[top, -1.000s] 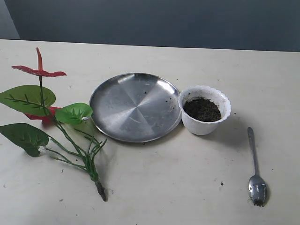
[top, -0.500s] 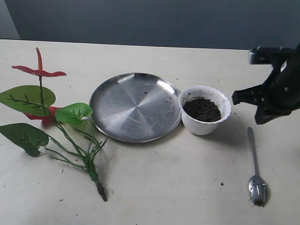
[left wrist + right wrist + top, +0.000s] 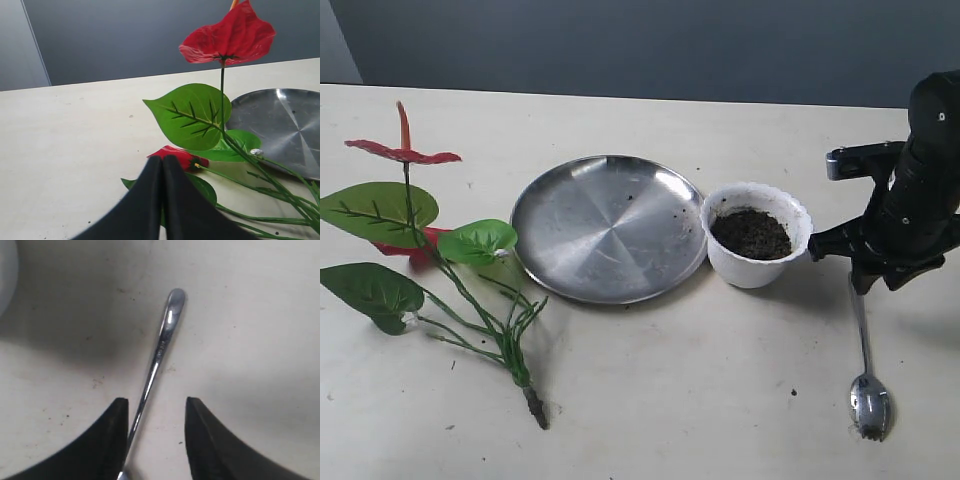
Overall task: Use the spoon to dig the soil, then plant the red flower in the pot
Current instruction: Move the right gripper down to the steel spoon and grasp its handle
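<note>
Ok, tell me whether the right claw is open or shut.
Open. In the right wrist view the right claw has its fingers apart, the spoon handle lying ungripped between them.

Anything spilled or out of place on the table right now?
Only minor mess: a few dark crumbs of soil lie scattered on the table around the pot. The red flower lies on its side, unplanted. The spoon lies flat, untouched.

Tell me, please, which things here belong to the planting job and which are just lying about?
Job: spoon, soil, pot, red flower, right gripper open astride the spoon handle.
Lying about: steel plate.
</note>
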`<state>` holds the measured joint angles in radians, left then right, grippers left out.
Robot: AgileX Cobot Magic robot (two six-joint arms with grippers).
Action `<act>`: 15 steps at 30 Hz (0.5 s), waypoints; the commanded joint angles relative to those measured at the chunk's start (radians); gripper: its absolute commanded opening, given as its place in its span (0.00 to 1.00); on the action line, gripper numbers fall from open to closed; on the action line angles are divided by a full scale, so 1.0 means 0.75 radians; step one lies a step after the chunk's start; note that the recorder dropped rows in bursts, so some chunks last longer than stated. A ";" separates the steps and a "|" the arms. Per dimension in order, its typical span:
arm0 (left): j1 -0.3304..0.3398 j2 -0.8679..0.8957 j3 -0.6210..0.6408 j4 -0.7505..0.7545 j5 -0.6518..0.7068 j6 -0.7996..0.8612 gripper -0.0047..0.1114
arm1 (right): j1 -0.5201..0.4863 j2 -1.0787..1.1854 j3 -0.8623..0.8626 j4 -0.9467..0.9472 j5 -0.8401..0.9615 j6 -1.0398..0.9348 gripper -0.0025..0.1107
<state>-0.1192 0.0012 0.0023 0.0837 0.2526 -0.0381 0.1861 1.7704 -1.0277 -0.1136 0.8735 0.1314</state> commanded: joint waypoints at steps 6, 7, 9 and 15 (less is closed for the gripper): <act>-0.007 -0.002 -0.003 0.000 -0.018 -0.006 0.05 | 0.000 0.038 0.057 -0.017 -0.126 0.006 0.38; -0.007 -0.002 -0.003 0.000 -0.018 -0.006 0.05 | 0.000 0.047 0.067 -0.017 -0.133 0.006 0.38; -0.007 -0.002 -0.003 0.000 -0.018 -0.006 0.05 | 0.000 0.065 0.089 -0.017 -0.153 0.006 0.38; -0.007 -0.002 -0.003 0.000 -0.018 -0.006 0.05 | 0.000 0.112 0.114 -0.007 -0.206 0.006 0.38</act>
<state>-0.1192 0.0012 0.0023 0.0837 0.2526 -0.0381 0.1861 1.8443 -0.9480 -0.1201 0.7345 0.1356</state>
